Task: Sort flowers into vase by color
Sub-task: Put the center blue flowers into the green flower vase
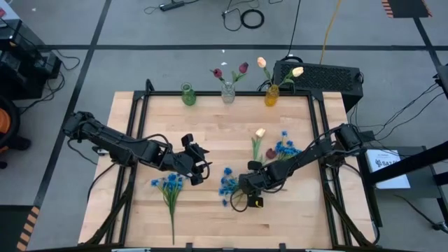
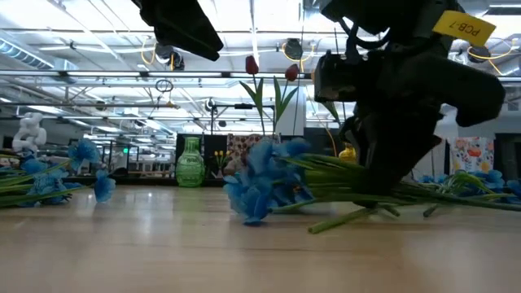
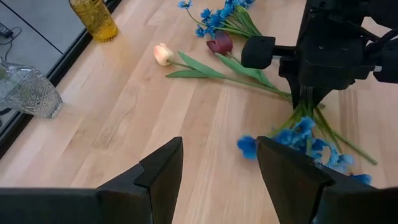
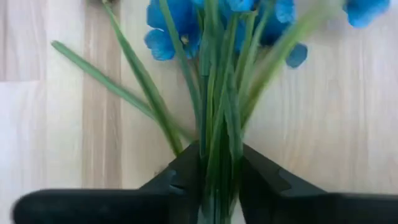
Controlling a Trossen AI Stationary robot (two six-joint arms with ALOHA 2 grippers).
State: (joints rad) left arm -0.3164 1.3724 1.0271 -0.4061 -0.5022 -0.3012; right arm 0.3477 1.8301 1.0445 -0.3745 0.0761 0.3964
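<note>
High view: right gripper (image 1: 246, 187) low over a blue bunch (image 1: 227, 183) mid-table (image 1: 210, 231), well short of the green vase (image 1: 187, 94); left gripper (image 1: 199, 164) waits beside it. Right wrist view: fingers (image 4: 180, 177) pinching the bunch's stems (image 4: 217, 143). Left wrist view: left fingers (image 3: 163, 169) spread, empty. Risk: loose outer stems may slip out on the lift, since the pinch catches only the middle.
</note>
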